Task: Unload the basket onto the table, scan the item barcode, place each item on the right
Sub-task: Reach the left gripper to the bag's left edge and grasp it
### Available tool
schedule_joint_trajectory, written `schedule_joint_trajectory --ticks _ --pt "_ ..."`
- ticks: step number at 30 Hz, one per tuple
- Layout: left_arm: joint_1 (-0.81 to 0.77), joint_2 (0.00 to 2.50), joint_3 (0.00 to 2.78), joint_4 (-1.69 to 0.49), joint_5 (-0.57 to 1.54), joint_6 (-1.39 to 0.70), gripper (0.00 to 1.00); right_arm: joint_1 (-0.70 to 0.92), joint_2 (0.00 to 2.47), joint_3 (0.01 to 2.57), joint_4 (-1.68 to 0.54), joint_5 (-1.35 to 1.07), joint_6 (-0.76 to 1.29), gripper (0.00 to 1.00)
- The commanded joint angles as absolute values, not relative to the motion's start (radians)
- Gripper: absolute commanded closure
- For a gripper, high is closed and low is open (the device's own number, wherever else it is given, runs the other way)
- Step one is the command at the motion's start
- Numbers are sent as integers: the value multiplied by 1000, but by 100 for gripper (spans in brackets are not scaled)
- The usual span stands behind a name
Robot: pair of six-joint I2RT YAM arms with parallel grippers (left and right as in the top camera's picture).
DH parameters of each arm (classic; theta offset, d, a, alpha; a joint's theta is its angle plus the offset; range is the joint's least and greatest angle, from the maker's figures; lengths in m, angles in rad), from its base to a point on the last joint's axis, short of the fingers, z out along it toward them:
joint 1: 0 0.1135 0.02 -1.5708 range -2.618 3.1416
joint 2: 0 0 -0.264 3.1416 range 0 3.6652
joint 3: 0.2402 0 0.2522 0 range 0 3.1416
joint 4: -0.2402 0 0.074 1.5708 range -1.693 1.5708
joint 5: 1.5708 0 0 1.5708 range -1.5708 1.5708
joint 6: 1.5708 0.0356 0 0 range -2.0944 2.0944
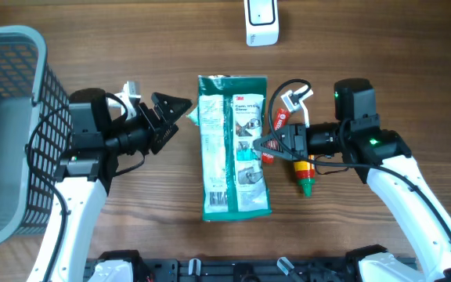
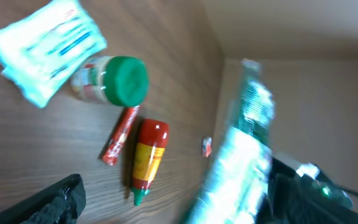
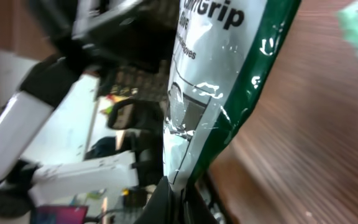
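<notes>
Overhead, a green and silver plastic packet of work gloves (image 1: pixel 233 141) is held lengthwise over the middle of the brown wooden worktop (image 1: pixel 131 47), with its printed face and barcode turned up. The right jaws are clenched on the packet's right edge. The left jaws stand spread just beside its upper left corner and do not grip it. A red and yellow sauce bottle with a green tip (image 1: pixel 306 178) lies under the right arm, a grey mesh basket (image 1: pixel 10 117) sits at the far left, and a white box-shaped device (image 1: pixel 261 22) stands at the top edge. Left wrist view, blurred: the packet shows edge-on, raised off the wood, between the two dark spread jaws. Past it lie a jar with a green lid (image 2: pixel 114 81), a thin red stick packet (image 2: pixel 120 135) and a pale blue and white pouch (image 2: pixel 45 46). Right wrist view: the packet's edge is pinched in the jaws, with its green border toward the wood.
</notes>
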State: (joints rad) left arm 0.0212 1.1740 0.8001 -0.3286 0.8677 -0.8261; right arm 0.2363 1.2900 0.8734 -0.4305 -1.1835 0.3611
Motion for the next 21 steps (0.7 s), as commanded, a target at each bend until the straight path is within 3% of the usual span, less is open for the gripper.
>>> schedule_joint_trajectory --ticks 1,13,21 --pt "18 1120 798 -302 935 -762 4 234 1285 892 -424 -1092 343 96" --pt "-75 1120 798 -239 923 -714 5 236 1327 892 -216 -1337 479 96" --pt "-90 1126 798 -130 924 -727 38 268 1327 891 -233 -1345 477 96"
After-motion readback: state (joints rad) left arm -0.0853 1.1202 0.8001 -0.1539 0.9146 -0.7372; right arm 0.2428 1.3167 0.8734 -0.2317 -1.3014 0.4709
